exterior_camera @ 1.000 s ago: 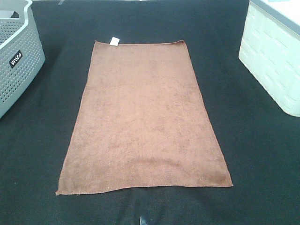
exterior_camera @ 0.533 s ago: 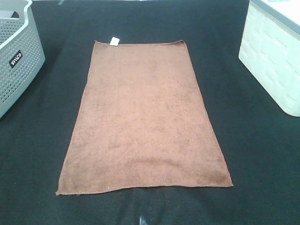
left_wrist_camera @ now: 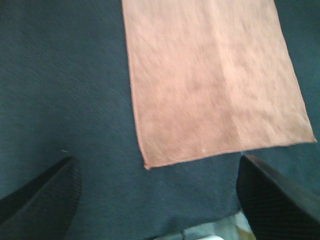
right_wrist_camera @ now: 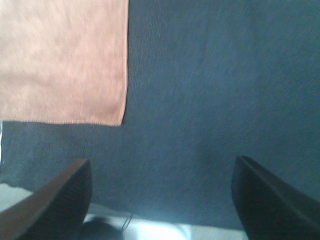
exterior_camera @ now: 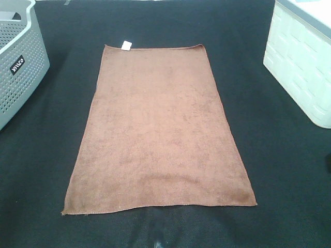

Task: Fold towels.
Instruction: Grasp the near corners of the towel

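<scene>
The brown towel (exterior_camera: 158,129) lies flat and unfolded on the black table cover, long side running away from me, with its small white tag (exterior_camera: 126,45) at the far short edge. Only a dark bit of my right gripper shows at the right edge of the exterior high view. In the left wrist view the towel's near end (left_wrist_camera: 210,85) lies ahead of my left gripper (left_wrist_camera: 157,200), which is open and empty above the cloth near the towel's near left corner. In the right wrist view the towel's near right corner (right_wrist_camera: 65,65) shows; my right gripper (right_wrist_camera: 160,200) is open and empty, off to the side of it.
A grey perforated basket (exterior_camera: 18,62) stands at the far left. A white crate (exterior_camera: 302,64) stands at the far right. The black table cover (exterior_camera: 279,170) surrounds the towel; its front edge shows in both wrist views.
</scene>
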{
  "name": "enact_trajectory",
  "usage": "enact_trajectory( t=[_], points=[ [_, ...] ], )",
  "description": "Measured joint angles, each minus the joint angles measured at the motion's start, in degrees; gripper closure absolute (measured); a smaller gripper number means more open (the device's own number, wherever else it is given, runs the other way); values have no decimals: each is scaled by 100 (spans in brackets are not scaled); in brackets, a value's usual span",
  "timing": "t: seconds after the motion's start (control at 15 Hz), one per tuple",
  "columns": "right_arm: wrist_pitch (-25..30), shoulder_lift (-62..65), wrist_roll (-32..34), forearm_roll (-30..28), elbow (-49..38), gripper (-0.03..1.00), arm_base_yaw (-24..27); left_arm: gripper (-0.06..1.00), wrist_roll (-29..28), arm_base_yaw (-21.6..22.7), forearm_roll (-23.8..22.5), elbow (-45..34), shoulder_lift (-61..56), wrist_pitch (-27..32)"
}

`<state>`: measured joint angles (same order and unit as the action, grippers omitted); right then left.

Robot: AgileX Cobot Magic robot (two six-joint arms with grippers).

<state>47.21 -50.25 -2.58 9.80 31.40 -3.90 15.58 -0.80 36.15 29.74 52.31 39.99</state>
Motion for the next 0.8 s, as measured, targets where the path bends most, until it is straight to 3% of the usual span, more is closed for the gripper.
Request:
enact_trajectory(
  t=[0.27,0.4,0.47,0.53,0.8],
  points=[
    [-539,-1656,-762,951,11,24,0,14,1312,0,1524,6,1690,-390],
    [-905,-2240,-1215,1461,11,24,0,14,2303,0,2412,6,2555,-481],
    [-1071,-2641,-1524,1816,11,24,0,15,2601,0,2699,6,2853,-510],
    [-1071,-2641,-1524,1816,11,24,0,15,2601,0,2699,6,2853,-510],
    [-1570,-3564,-2452,2767,11,24,0,18,3741,0,3724,11,3879,-596]
  ],
)
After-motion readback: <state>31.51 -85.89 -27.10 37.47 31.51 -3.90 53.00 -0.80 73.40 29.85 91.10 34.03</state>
